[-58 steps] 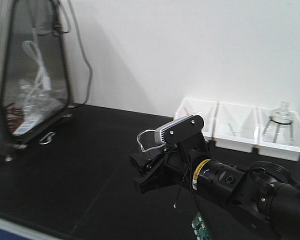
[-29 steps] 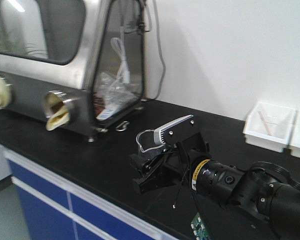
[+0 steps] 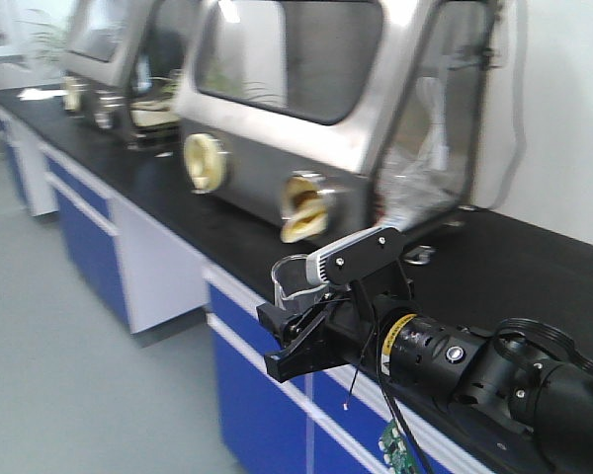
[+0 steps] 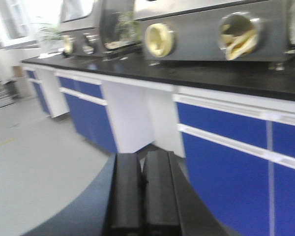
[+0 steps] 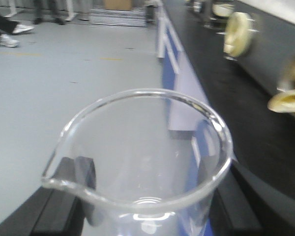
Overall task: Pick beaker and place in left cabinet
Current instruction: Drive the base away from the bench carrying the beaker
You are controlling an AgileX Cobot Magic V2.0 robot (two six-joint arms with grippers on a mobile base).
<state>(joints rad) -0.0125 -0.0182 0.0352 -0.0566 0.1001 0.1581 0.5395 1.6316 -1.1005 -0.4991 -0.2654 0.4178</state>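
Observation:
The clear glass beaker (image 5: 142, 162), with a pouring lip and no rod inside, fills the right wrist view. My right gripper (image 5: 147, 209) is shut on it, one black finger on each side of its wall. In the front view the beaker (image 3: 290, 279) sits upright in the right gripper (image 3: 287, 336), held in the air in front of the bench edge. My left gripper (image 4: 142, 162) is shut and empty, its fingers pressed together, pointing at the floor and the bench front. The left cabinet is out of view.
A long black bench (image 3: 158, 188) carries steel glove boxes (image 3: 306, 109) with round yellowish ports. Blue cabinet doors (image 4: 226, 162) and white panels run below it. Grey floor (image 3: 69, 395) lies to the left. People's feet (image 5: 5, 34) stand far off.
The whole view has swung left: the white bins have gone out of frame, and the glove boxes, bench front and floor have come in. The right arm keeps its pose, still holding the beaker.

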